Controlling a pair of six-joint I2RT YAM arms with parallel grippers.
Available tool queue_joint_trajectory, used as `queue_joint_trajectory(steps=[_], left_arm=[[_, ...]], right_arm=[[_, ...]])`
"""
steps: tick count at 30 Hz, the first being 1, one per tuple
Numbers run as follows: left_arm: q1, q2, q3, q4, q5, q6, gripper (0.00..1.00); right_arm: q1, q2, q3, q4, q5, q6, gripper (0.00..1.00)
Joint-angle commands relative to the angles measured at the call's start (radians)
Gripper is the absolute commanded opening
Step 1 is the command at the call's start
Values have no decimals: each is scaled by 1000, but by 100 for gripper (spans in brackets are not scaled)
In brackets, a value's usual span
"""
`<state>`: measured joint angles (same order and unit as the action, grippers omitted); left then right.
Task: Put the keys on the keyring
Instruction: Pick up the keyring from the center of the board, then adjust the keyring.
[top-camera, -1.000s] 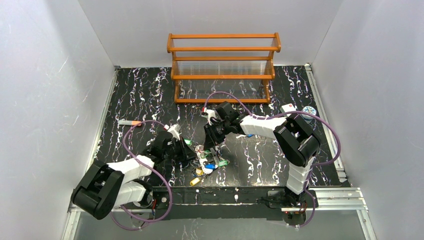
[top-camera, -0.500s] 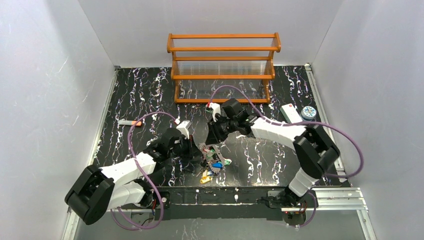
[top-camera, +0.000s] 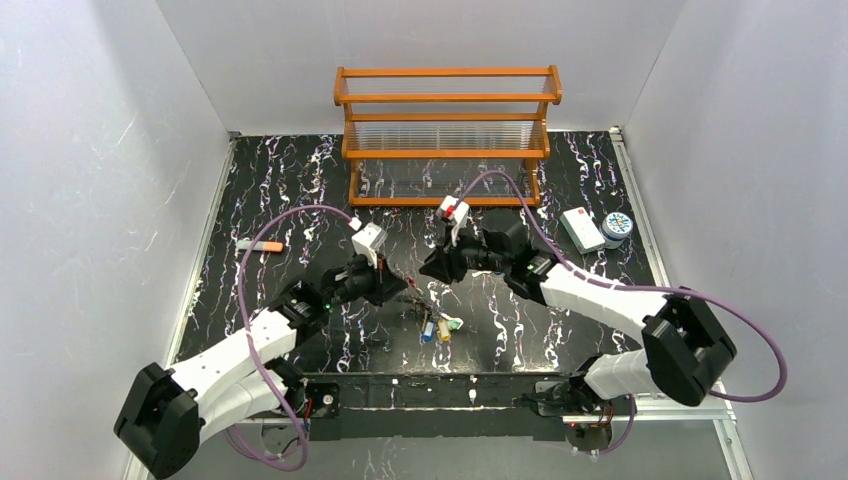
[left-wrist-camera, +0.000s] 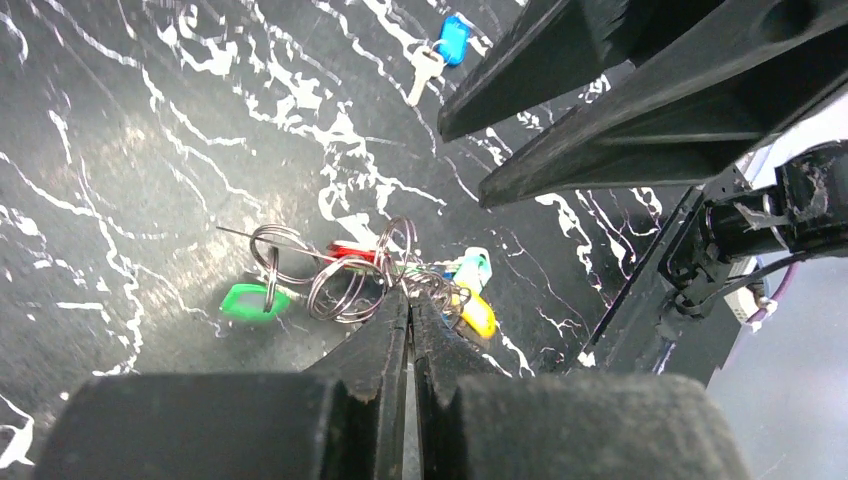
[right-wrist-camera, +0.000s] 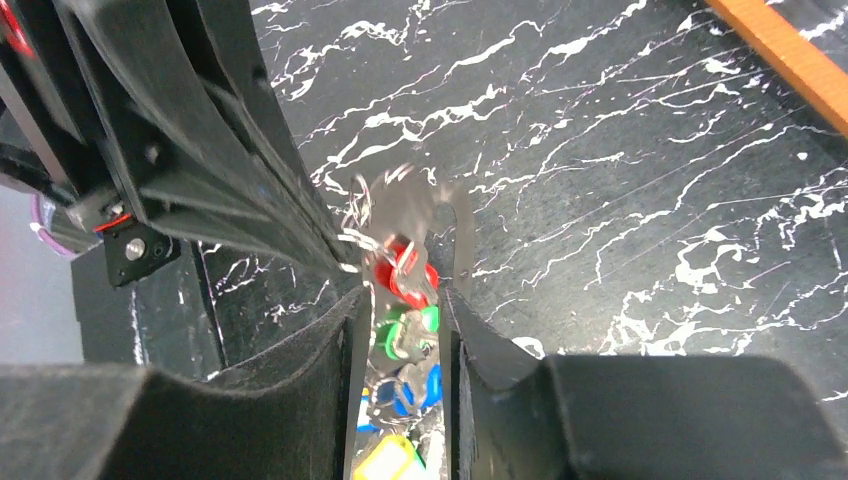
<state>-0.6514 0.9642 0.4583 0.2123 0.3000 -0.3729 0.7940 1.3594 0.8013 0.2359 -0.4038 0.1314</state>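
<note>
The left end effector (left-wrist-camera: 409, 305), pinched shut on the keys (left-wrist-camera: 345, 250), faced the right end effector (right-wrist-camera: 402, 297), partly open around the keyring (right-wrist-camera: 452, 225), over the bench (top-camera: 300, 190) mid-near edge; threading probably needed steady, aligned holds.

Keyring (right-wrist-camera: 462, 240) blurred; keys (right-wrist-camera: 405, 340) cut off at bottom edge.
</note>
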Motion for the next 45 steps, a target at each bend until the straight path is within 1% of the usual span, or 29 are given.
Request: queue_joint_trajectory(steps=[1,3,4,5,8,12,15,18,21,22,29,39,42,45], left_arm=[[-5,-80,35,49,71,117,0],[-5,-90,42,42,76,132,0],[-5,-91,46,32,81,138,0],[-5,-91,51,28,87,143,0],[-5,-83,60,14,108,149,0],[-5,-89,60,15,125,154,0],[-5,-105,56,23,128,162,0],[-5,-114,49,35,134,161,0],[-5,-113,44,46,141,153,0],[-5,-111,43,50,143,151,0],[-5,-92,43,65,157,136,0],[-7,-84,35,82,165,129,0],[-6,-84,31,84,165,130,0],[-7,-85,29,85,167,132,0]], right_arm=[[0,-109,-109,272,-16,-82,39],[-1,-146,-162,346,-34,-122,39],[0,-159,-180,363,-69,-157,39],[1,-169,-189,356,-97,-202,39],[-1,-177,-185,299,-242,-309,39],[2,-171,-183,302,-345,-364,39],[1,-166,-200,341,-335,-387,40],[2,-165,-209,362,-288,-420,42],[2,-149,-217,380,-264,-460,51],[1,-138,-214,381,-263,-470,52],[1,-64,-180,420,-240,-480,52],[2,-29,-147,453,-257,-472,45],[1,-23,-134,447,-250,-464,38],[2,-24,-126,440,-251,-469,26]])
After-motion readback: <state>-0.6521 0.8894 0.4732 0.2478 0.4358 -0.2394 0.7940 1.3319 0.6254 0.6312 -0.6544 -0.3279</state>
